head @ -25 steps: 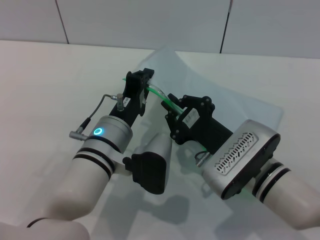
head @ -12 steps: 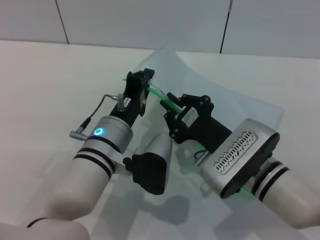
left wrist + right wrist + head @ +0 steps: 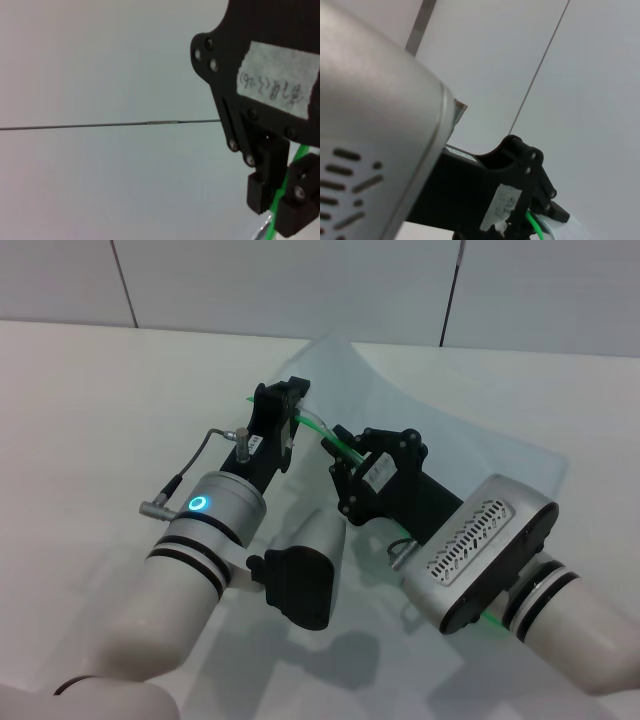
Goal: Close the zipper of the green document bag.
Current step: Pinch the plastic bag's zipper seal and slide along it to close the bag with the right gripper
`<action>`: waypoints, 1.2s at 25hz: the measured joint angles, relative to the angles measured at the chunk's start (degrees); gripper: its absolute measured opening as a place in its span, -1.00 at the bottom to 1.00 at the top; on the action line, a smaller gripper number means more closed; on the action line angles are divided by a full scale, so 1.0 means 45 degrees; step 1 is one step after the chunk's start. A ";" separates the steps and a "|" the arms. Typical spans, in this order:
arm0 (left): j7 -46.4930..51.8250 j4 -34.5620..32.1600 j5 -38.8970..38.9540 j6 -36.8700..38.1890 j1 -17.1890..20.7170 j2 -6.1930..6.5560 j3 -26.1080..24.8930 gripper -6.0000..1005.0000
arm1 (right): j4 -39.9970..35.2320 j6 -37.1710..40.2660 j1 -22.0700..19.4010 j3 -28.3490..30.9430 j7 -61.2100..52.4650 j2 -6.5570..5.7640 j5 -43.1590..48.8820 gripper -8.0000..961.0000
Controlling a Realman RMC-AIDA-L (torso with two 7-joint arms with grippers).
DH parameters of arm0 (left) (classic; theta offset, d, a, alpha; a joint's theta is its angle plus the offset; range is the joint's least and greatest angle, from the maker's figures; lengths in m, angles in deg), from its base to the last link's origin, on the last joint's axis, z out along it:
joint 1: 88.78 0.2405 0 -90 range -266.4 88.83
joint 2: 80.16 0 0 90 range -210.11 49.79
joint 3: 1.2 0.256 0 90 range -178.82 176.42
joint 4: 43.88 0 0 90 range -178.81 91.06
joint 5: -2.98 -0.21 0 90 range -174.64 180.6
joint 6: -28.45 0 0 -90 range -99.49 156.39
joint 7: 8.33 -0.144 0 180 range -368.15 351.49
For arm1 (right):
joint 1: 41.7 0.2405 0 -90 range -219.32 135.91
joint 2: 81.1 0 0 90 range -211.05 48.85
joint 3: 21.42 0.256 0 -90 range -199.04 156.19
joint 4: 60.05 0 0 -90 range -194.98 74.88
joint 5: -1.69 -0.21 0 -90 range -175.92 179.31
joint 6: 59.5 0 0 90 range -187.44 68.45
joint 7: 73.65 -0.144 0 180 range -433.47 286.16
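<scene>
The green document bag (image 3: 455, 430) lies flat on the white table, pale and translucent, and reaches to the back right. Its zipper (image 3: 316, 426) is a thin bright green strip lifted between both grippers. My left gripper (image 3: 292, 410) is shut on the strip's far-left end; the left wrist view shows the fingers (image 3: 261, 192) pinched on the green zipper (image 3: 299, 156). My right gripper (image 3: 336, 447) is shut on the zipper a short way along, close to the left one. The right wrist view shows the green zipper (image 3: 535, 223) coming out at its fingertips. The slider is hidden.
The white table (image 3: 90, 390) extends on all sides of the bag, with a grey tiled wall (image 3: 300, 280) behind it. A grey cable with a metal plug (image 3: 158, 504) hangs off the left arm. Both forearms crowd the near middle.
The right gripper holds its place on the zipper. The left arm holds still.
</scene>
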 joint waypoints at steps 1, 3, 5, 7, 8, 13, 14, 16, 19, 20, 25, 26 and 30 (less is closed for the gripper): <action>-0.0006 0.0000 -0.0005 0.0000 0.0001 0.0000 0.0000 -0.78 | 0.0002 0.0001 0.0002 -0.0014 0.0000 0.0000 0.0000 -0.73; -0.0009 0.0000 -0.0007 0.0000 0.0000 0.0000 0.0001 -0.78 | 0.0013 0.0004 0.0012 -0.0055 0.0000 -0.0001 -0.0001 -0.73; -0.0041 -0.0001 -0.0007 -0.0001 0.0003 0.0000 0.0010 -0.77 | 0.0023 0.0000 0.0031 -0.0091 0.0004 0.0000 -0.0001 -0.74; -0.0087 -0.0001 -0.0006 -0.0003 0.0011 0.0000 0.0018 -0.77 | 0.0022 -0.0022 0.0038 -0.0107 0.0034 0.0000 -0.0001 -0.75; -0.0101 -0.0001 -0.0006 -0.0004 0.0013 0.0000 0.0019 -0.77 | 0.0016 -0.0037 0.0039 -0.0109 0.0056 -0.0001 0.0000 -0.76; -0.0106 0.0000 -0.0006 -0.0004 0.0019 0.0000 0.0020 -0.77 | -0.0009 -0.0034 0.0040 -0.0116 0.0068 0.0000 0.0004 -0.81; -0.0106 -0.0001 -0.0007 -0.0004 0.0019 0.0000 0.0020 -0.77 | -0.0014 -0.0030 0.0039 -0.0118 0.0068 0.0000 0.0007 -0.81; -0.0095 -0.0001 -0.0007 -0.0004 0.0020 0.0000 0.0020 -0.77 | -0.0024 -0.0012 0.0039 -0.0118 0.0062 -0.0001 0.0006 -0.81; -0.0055 0.0000 -0.0007 -0.0003 0.0021 0.0000 0.0020 -0.76 | -0.0040 0.0002 0.0040 -0.0117 0.0021 -0.0001 0.0001 -0.81; -0.0022 0.0000 -0.0008 -0.0003 0.0025 0.0000 0.0020 -0.76 | -0.0041 0.0004 0.0040 -0.0108 0.0013 0.0000 0.0001 -0.81; 0.0150 0.0000 -0.0030 -0.0074 0.0040 0.0000 0.0020 -0.76 | -0.0020 -0.0002 0.0016 -0.0080 0.0004 0.0000 0.0002 -0.82; 0.0175 -0.0001 -0.0030 -0.0083 0.0040 0.0000 0.0020 -0.76 | -0.0013 -0.0013 -0.0003 -0.0080 0.0003 0.0000 0.0001 -0.82; 0.0350 -0.0001 -0.0030 -0.0095 0.0039 0.0000 0.0019 -0.76 | 0.0031 -0.0054 -0.0066 -0.0093 0.0000 0.0000 0.0001 -0.82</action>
